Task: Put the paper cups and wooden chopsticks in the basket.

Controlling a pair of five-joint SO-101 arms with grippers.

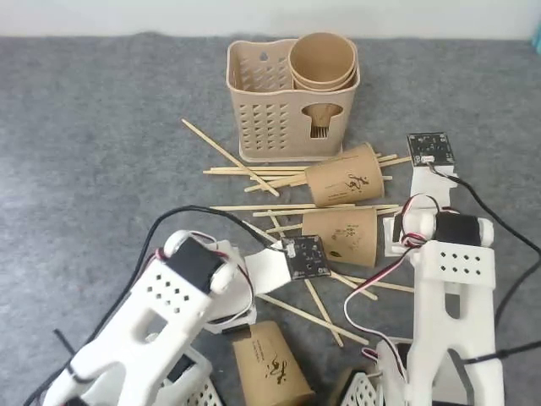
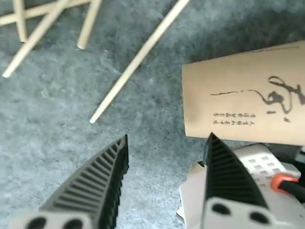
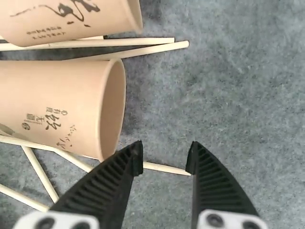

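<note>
Grey felt worktop (image 1: 84, 127) under everything, likely soft enough to stop the cups rolling. Two white arms at the near edge, left arm (image 1: 161, 313) and right arm (image 1: 452, 288), both leaning in towards the clutter at the centre. Beige perforated basket (image 1: 270, 127) upright near the far edge, already holding stacked cups (image 1: 322, 59) nested mouth-up in one side, probably to leave the other side free for sticks.

Three more paper cups on their sides outside it:
- upper cup (image 1: 347, 176) just in front of the basket, resting on sticks
- middle cup (image 1: 342, 237) right beside it towards the near edge, mouth turned to the right arm
- front cup (image 1: 270, 368) well apart at the near edge, between the two arm bases

Wooden chopsticks (image 1: 254, 171) scattered and crossed over the centre, several pinned beneath the upper and middle cups, none in the basket as far as visible.

Left end effector (image 2: 167, 138) spread and empty, low over bare felt just beside the front cup, likely lined up for it. Right end effector (image 3: 165, 144) likewise spread, gripping nothing, straddling one stick's end next to the middle cup's rim.
</note>
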